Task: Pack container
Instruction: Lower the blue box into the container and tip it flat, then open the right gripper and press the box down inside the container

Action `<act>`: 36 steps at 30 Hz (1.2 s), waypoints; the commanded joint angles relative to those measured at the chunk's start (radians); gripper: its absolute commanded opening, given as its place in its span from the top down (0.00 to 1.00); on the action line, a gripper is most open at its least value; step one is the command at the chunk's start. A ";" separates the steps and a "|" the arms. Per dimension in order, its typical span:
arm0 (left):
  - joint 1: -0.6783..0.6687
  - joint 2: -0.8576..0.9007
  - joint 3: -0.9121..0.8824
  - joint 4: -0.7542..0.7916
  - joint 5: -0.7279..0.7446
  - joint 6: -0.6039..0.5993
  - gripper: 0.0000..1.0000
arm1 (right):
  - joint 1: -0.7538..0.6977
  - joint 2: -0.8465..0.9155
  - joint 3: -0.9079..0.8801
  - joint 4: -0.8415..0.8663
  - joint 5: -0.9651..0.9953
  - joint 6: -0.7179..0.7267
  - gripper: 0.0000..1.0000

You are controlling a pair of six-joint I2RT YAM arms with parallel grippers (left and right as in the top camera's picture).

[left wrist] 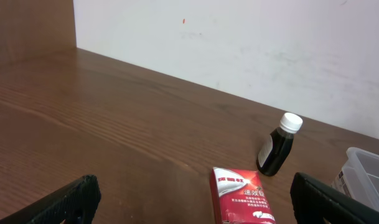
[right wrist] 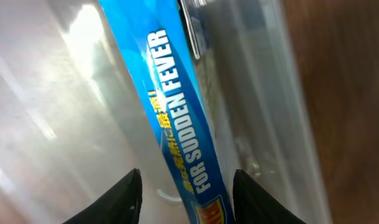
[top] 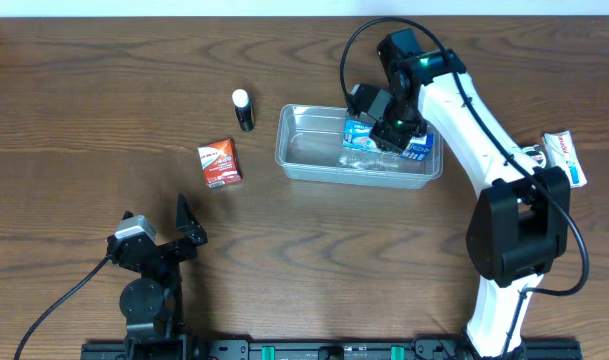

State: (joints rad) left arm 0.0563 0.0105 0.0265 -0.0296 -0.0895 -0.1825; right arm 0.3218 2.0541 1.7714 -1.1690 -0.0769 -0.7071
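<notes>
Bench (top: 84, 100), packing under way.

- Container (top: 281, 140) sits right of centre. The blue box (right wrist: 177, 124) is inside it, toward its right end, close along one clear wall.
- Right fingers (right wrist: 124, 196) are down in the container, straddling the blue box. They are apart, with a gap on one side, so not clamped.
- Left fingers (left wrist: 65, 202) are spread wide and hold nothing, parked well above the table near the front edge.
- Not packed: red box (top: 220, 163) and dark bottle (top: 244, 110), both left of the container, and a white box (top: 564, 157) at far right.

Risks:
- The blue box looks to be up on its narrow edge. A finger brushing it on the way out could tip it or drag it up the wall.
- The container looks light. A knock from the wrist could slide it.

Hard to read:
- From overhead the right arm covers most of the blue box.
- The close wrist view shows the blue box clearly but has glare and clear plastic around it, so I cannot tell whether the box touches the wall or the other finger.
- The left wrist view crops the red box and the container corner.
</notes>
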 commanded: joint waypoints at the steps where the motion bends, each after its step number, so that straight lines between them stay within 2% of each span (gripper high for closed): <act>1: 0.002 -0.006 -0.023 -0.034 -0.027 0.006 0.02 | -0.006 -0.039 -0.002 -0.027 -0.089 0.053 0.50; 16: 0.002 -0.006 -0.023 -0.034 -0.027 0.006 0.02 | -0.006 -0.039 -0.002 -0.085 -0.091 0.218 0.54; 22: 0.002 -0.006 -0.023 -0.034 -0.027 0.006 0.02 | -0.006 -0.039 -0.002 -0.083 -0.198 0.221 0.56; 26: 0.002 -0.006 -0.023 -0.034 -0.027 0.006 0.02 | -0.006 -0.039 -0.002 -0.068 -0.303 0.266 0.71; 30: 0.002 -0.006 -0.023 -0.034 -0.027 0.006 0.02 | 0.008 -0.039 -0.002 0.007 -0.320 0.470 0.89; 36: 0.002 -0.006 -0.023 -0.034 -0.027 0.006 0.02 | 0.078 -0.038 -0.009 0.124 -0.267 0.807 0.99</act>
State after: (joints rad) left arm 0.0563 0.0101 0.0265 -0.0296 -0.0895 -0.1829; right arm 0.3504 2.0468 1.7714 -1.0695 -0.3504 -0.1337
